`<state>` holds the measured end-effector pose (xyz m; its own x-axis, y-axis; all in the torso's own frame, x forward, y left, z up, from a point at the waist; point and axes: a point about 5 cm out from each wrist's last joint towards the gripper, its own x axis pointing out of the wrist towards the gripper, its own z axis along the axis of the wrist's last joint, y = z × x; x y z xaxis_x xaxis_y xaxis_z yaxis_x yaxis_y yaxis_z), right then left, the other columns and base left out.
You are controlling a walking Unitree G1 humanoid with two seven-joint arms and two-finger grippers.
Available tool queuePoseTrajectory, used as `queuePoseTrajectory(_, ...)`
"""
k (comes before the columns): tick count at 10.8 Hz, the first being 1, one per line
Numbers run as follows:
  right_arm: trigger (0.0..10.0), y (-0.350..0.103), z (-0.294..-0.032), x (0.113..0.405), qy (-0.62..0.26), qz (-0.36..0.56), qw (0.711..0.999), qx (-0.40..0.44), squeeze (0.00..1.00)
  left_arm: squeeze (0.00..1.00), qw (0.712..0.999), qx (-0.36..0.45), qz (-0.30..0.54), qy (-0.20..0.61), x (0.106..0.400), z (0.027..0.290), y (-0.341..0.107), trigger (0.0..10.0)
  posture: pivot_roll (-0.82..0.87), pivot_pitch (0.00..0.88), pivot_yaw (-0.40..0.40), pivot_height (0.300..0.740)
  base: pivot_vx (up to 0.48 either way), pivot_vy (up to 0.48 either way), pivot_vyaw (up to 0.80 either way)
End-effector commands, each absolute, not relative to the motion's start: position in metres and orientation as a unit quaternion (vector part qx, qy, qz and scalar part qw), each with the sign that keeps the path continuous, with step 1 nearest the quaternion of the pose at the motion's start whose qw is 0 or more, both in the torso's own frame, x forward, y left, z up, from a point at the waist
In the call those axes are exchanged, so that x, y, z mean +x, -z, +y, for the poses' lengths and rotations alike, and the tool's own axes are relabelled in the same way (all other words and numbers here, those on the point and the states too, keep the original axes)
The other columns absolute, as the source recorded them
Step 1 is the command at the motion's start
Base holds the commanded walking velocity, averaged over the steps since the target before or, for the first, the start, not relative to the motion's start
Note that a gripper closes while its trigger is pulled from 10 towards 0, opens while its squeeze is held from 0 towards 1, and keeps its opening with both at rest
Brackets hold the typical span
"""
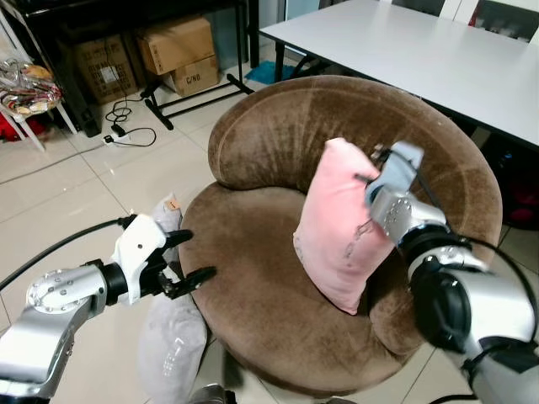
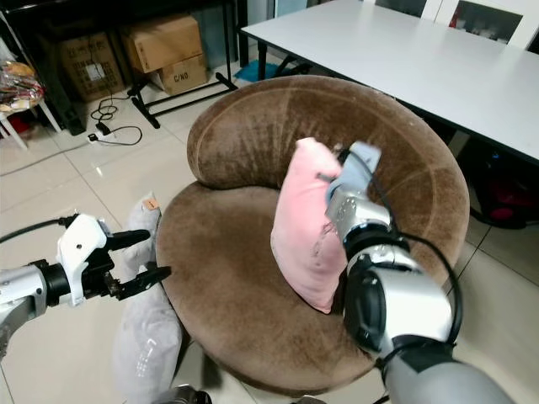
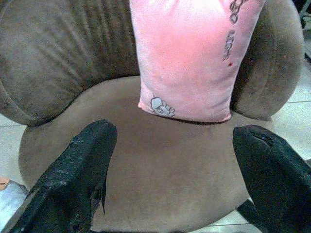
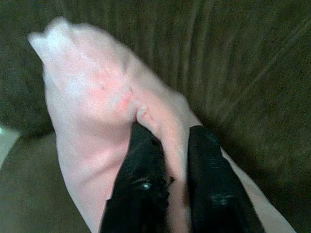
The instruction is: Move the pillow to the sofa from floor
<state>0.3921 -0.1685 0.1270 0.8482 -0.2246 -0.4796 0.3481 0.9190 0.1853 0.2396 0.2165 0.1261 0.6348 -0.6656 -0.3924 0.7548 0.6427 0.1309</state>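
A pink pillow stands on edge on the round brown sofa, leaning against its curved backrest. My right gripper is shut on the pillow's upper edge, pinching a fold of pink fabric between its two black fingers. Out at the sofa's left rim, my left gripper hovers open, holding nothing. In the left wrist view the pink pillow stands ahead beyond the open fingers. A grey pillow lies on the floor tiles against the sofa's left side, below the left gripper.
A white table stands behind the sofa at the right. Cardboard boxes, a black stand and a cable with a power strip lie on the floor at the back left. Pale floor tiles spread left of the sofa.
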Motion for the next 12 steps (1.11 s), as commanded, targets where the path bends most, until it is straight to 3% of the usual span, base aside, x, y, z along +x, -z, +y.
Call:
queuePoseTrajectory(1, 10.0, -0.149, -0.177, 0.4, 0.167, 0.182, 0.962, 0.12, 1.0, 0.36, 0.895, 0.151, 0.153, 0.392, 0.245, 0.222, -0.12, 10.0, -0.02, 0.0, -0.005, 0.74, 0.0, 0.0, 0.0)
queuePoseTrajectory(2, 10.0, -0.153, -0.18, 0.402, 0.172, 0.172, 0.964, 0.112, 1.0, 0.36, 0.895, 0.15, 0.155, 0.389, 0.247, 0.226, -0.115, 10.0, -0.02, 0.0, -0.005, 0.74, 0.0, 0.0, 0.0)
queuePoseTrajectory(4, 10.0, -0.166, -0.193, 0.405, 0.187, 0.133, 0.964, 0.134, 1.0, 0.37, 0.902, 0.148, 0.18, 0.363, 0.254, 0.258, -0.075, 10.0, -0.03, 0.0, 0.006, 0.74, 0.0, 0.0, 0.0)
queuePoseTrajectory(5, 10.0, -0.171, -0.195, 0.407, 0.166, 0.115, 0.968, 0.151, 0.44, 0.36, 0.91, 0.157, 0.184, 0.337, 0.256, 0.272, -0.067, 10.0, -0.03, 0.0, 0.009, 0.74, 0.0, 0.0, 0.0)
queuePoseTrajectory(6, 10.0, -0.172, -0.192, 0.408, 0.145, 0.112, 0.973, 0.139, 0.0, 0.36, 0.918, 0.167, 0.179, 0.313, 0.261, 0.276, -0.066, 10.0, -0.03, 0.0, 0.01, 0.74, 0.0, 0.0, 0.0)
queuePoseTrajectory(7, 10.0, -0.168, -0.186, 0.407, 0.087, 0.109, 0.984, 0.114, 0.0, 0.22, 0.942, 0.16, 0.161, 0.247, 0.276, 0.28, -0.067, 10.0, -0.03, 0.0, 0.003, 0.74, 0.0, 0.0, 0.0)
queuePoseTrajectory(8, 10.0, -0.158, -0.182, 0.402, 0.021, 0.097, 0.993, 0.07, 0.0, 0.0, 0.957, 0.138, 0.126, 0.221, 0.284, 0.274, -0.074, 10.0, -0.04, 0.0, 0.005, 0.74, 0.0, 0.0, 0.0)
queuePoseTrajectory(10, 10.0, -0.145, -0.177, 0.371, -0.059, 0.037, 0.997, 0.034, 0.0, 0.0, 0.964, 0.173, -0.007, 0.204, 0.277, 0.231, -0.118, 10.0, -0.06, 0.0, 0.013, 0.74, 0.0, 0.0, 0.0)
queuePoseTrajectory(11, 10.0, -0.141, -0.174, 0.35, -0.084, 0.022, 0.995, 0.041, 0.0, 0.0, 0.967, 0.176, -0.031, 0.182, 0.284, 0.218, -0.129, 10.0, -0.07, 0.0, 0.017, 0.74, 0.0, 0.0, 0.0)
queuePoseTrajectory(12, 10.0, -0.132, -0.168, 0.326, -0.118, 0.006, 0.993, 0.001, 0.0, 0.0, 0.969, 0.142, -0.064, 0.19, 0.304, 0.185, -0.159, 10.0, -0.07, 0.0, 0.017, 0.74, 0.0, 0.0, 0.0)
